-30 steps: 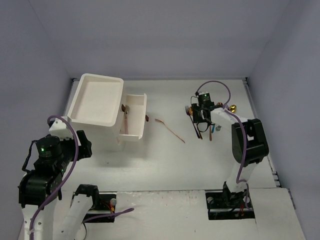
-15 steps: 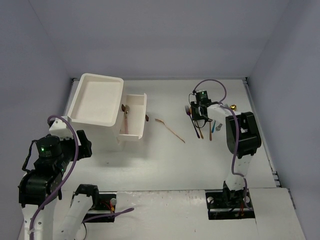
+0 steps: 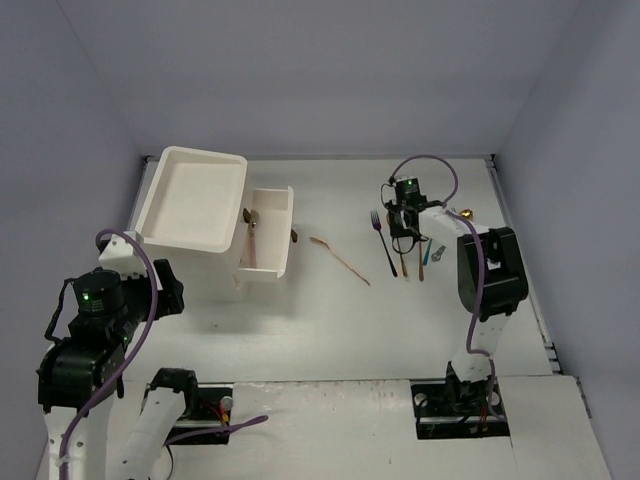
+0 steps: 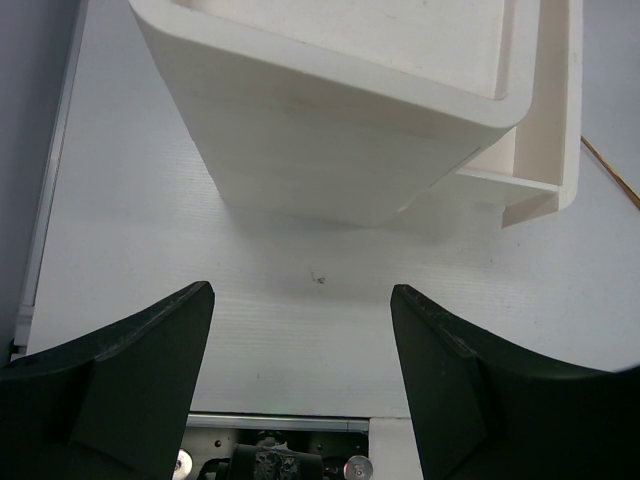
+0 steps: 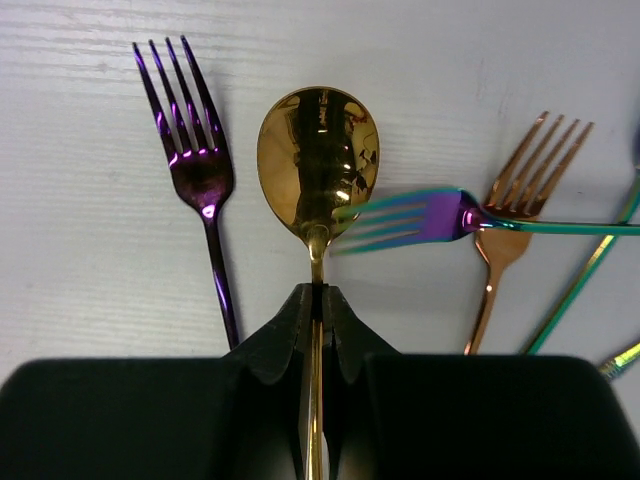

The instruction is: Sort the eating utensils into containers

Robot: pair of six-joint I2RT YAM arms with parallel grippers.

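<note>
My right gripper (image 5: 318, 292) is closed tight on the handle of the gold spoon (image 5: 318, 160), its two fingertips pinching the slim stem just below the bowl. The spoon lies on the white table (image 3: 330, 320) at the far right, bowl pointing away from me. Just to its left lies a purple fork (image 5: 195, 170), apart from it. To its right, a rainbow fork (image 5: 420, 220) lies crosswise with its tines reaching the edge of the spoon's bowl; whether they touch I cannot tell. That fork crosses over a rose-gold fork (image 5: 515, 200). My left gripper (image 4: 300, 300) hangs with its jaws wide apart and nothing between them, above bare table in front of the white drawer unit (image 4: 330, 130). At the far left of the table, one drawer (image 3: 272, 245) stands pulled out from the unit, with a slim utensil (image 3: 253, 235) lying in it. Another thin rose-gold utensil (image 3: 340, 258) lies alone on the table between the drawer and the forks.
</note>
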